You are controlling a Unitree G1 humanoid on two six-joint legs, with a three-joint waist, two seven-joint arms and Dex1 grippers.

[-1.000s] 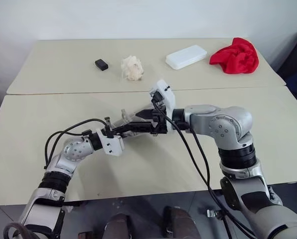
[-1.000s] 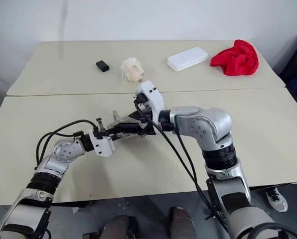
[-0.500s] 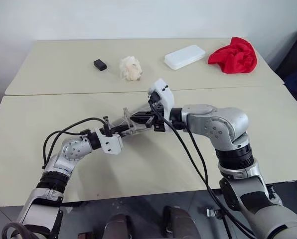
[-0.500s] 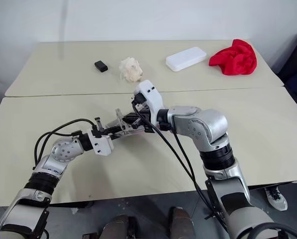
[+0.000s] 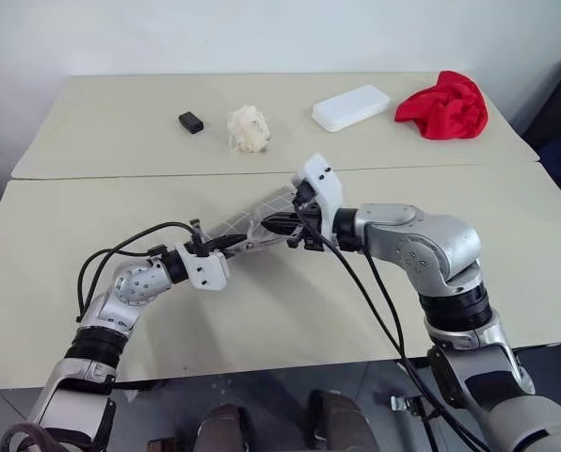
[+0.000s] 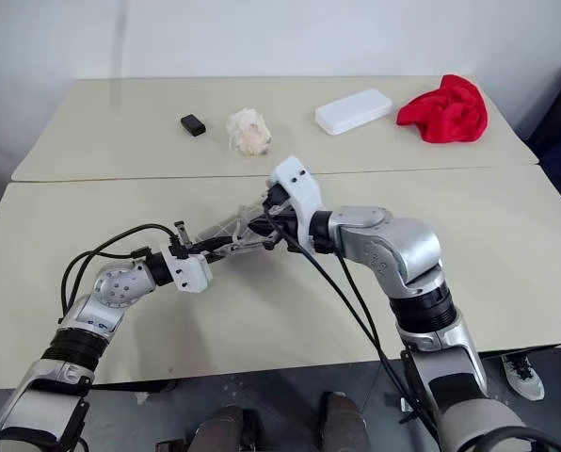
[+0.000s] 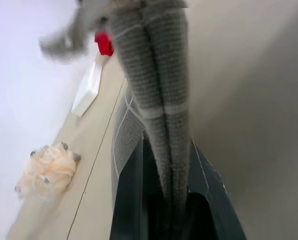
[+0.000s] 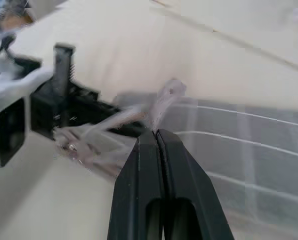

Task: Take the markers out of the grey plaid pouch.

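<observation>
Currently my left hand (image 5: 226, 247) pinches the pouch (image 5: 259, 215) end; its long axis runs toward my right hand (image 5: 282, 226), pressed together on the zip pull (image 8: 165, 96).

The pouch (image 5: 257, 218) is at frame centre, above the near table (image 5: 262, 311), between the left gripper (image 5: 226, 247) and the right gripper (image 5: 279, 226). On the far table (image 5: 111, 122), left to right: block (image 5: 191, 121), puff (image 5: 249, 129), case (image 5: 351, 107), cloth (image 5: 443, 105).
</observation>
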